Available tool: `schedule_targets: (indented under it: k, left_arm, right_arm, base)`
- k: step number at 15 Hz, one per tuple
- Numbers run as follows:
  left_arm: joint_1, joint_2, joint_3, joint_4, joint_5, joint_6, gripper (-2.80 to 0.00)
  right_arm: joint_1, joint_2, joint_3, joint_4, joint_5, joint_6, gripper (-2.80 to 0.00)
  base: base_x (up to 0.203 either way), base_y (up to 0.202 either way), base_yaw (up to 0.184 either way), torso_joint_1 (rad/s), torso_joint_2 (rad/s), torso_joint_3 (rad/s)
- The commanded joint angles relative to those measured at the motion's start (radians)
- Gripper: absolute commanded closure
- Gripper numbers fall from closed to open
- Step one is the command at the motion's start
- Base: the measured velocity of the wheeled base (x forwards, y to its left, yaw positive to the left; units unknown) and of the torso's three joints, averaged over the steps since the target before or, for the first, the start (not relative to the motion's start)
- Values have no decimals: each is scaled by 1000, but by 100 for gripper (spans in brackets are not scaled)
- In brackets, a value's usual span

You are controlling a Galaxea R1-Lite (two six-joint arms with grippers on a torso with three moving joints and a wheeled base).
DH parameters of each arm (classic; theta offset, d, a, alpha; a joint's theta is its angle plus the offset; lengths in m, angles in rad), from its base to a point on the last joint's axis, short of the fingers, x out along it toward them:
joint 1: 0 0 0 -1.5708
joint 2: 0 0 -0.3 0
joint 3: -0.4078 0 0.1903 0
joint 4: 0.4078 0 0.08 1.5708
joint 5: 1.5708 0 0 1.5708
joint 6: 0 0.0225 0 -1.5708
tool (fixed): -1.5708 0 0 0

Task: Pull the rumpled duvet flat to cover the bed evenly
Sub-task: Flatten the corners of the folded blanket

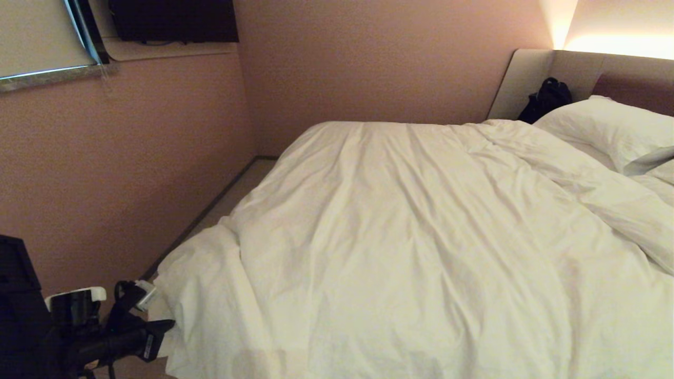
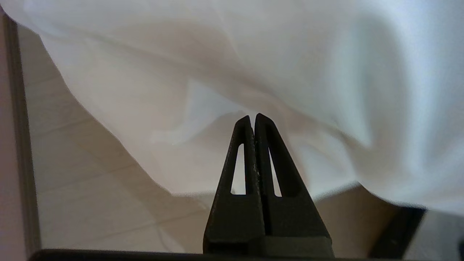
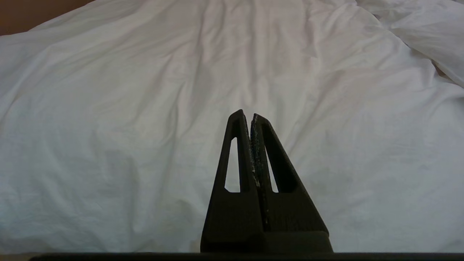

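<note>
1. left tool (image 2: pixel 252 116): fingers pressed together, tips against a hanging fold of the duvet (image 2: pixel 253 65); whether any cloth is pinched between them is hard to make out.
2. in the head view the left arm (image 1: pixel 105 337) sits low at the bed's near left corner, its tool tip hidden against the duvet's edge.
3. right tool (image 3: pixel 245 114): clenched on nothing, hovering above the duvet's creased top; that arm is outside the head view.
4. the duvet (image 1: pixel 400 247) covers most of the bed, draping over the left side; the mattress and base are hidden under it, and its near and right edges are cut off.
5. near the pillow (image 1: pixel 605 129) the duvet lies bunched in a ridge.
6. a narrow strip of floor (image 1: pixel 237 192) runs between the bed and the left wall.
7. a dark bag (image 1: pixel 545 100) sits by the headboard (image 1: pixel 579 68).
</note>
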Motion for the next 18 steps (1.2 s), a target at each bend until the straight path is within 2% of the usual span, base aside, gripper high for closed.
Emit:
schedule_targets:
  k: [1, 2, 7, 8, 9, 18]
  left_arm:
    - [6, -66, 53, -2, -28, -3, 0]
    - [7, -87, 71, 7, -51, -9, 0]
    - [6, -29, 37, -3, -43, -7, 0]
    - [7, -27, 24, 2, -39, -6, -234]
    - [9, -26, 18, 5, -35, -6, -280]
    - [-2, 68, -113, 5, 18, -3, -280]
  right_arm:
    - [0, 0, 0, 0, 0, -1, 0]
    - [0, 0, 0, 0, 0, -1, 0]
    - [0, 0, 0, 0, 0, -1, 0]
    - [0, 0, 0, 0, 0, -1, 0]
    - [0, 0, 0, 0, 0, -1, 0]
    - [0, 0, 0, 0, 0, -1, 0]
  base:
    - [0, 0, 0, 0, 0, 0]
    - [0, 0, 0, 0, 0, 0]
    - [0, 0, 0, 0, 0, 0]
    - [0, 0, 0, 0, 0, 0]
    - [0, 0, 0, 0, 0, 0]
    - [0, 0, 0, 0, 0, 0]
